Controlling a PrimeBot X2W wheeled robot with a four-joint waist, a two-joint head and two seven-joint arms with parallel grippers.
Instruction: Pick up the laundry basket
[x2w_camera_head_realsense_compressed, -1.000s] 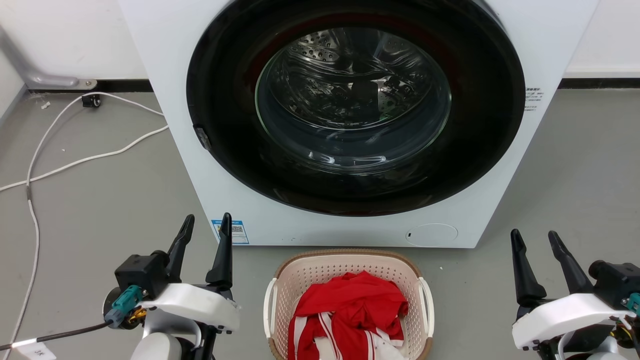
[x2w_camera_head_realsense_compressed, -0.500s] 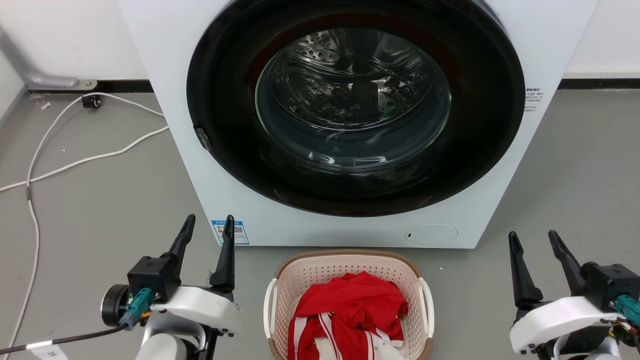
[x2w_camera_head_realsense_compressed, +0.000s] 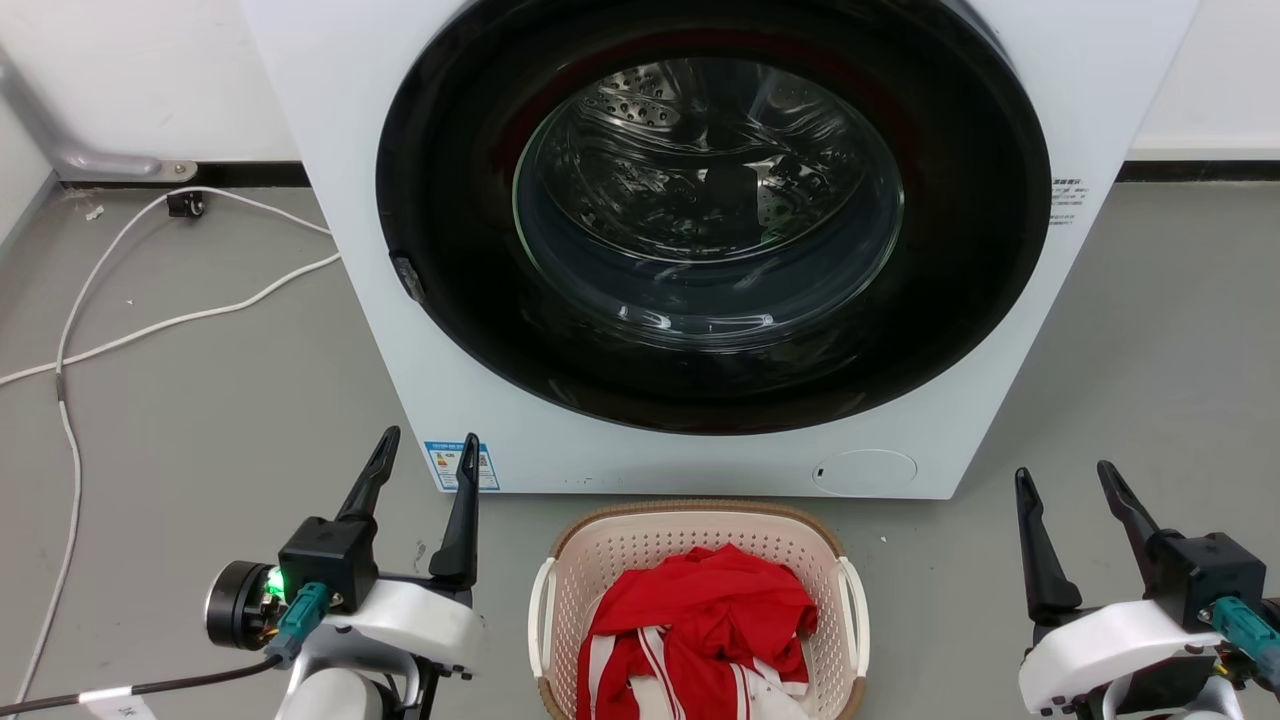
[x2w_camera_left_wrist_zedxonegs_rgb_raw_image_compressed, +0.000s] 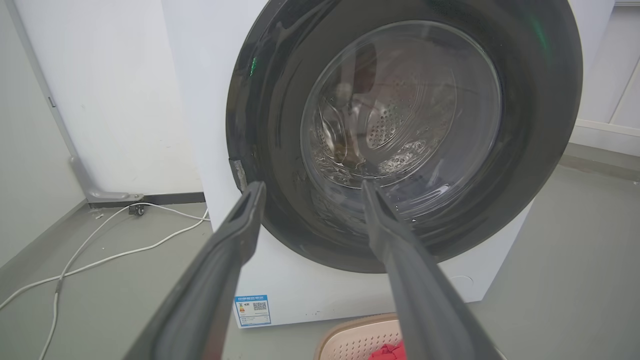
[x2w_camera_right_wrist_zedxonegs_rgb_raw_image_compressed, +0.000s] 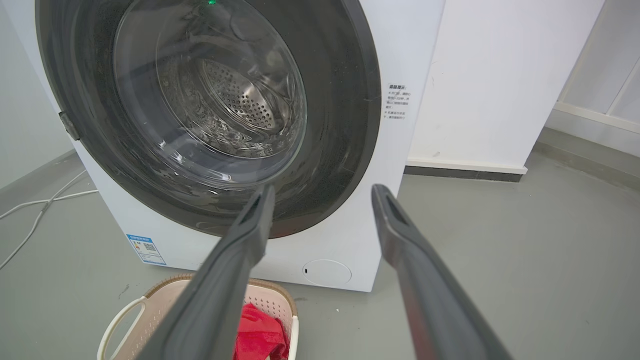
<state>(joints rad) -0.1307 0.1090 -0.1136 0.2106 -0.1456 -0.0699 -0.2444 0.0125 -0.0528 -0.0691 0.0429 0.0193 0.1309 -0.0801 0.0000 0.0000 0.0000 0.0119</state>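
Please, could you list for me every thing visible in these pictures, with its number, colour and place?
washing machine: one, white with a dark round door, standing at the back centre on the floor
blue label: one, on the machine's lower left front
laundry basket: one, cream with a brown rim, on the floor in front of the machine
garment: red with white stripes, inside the basket
cable: white, on the floor left of the machine
floor: grey
left tool: open, left of the basket
right tool: open, right of the basket
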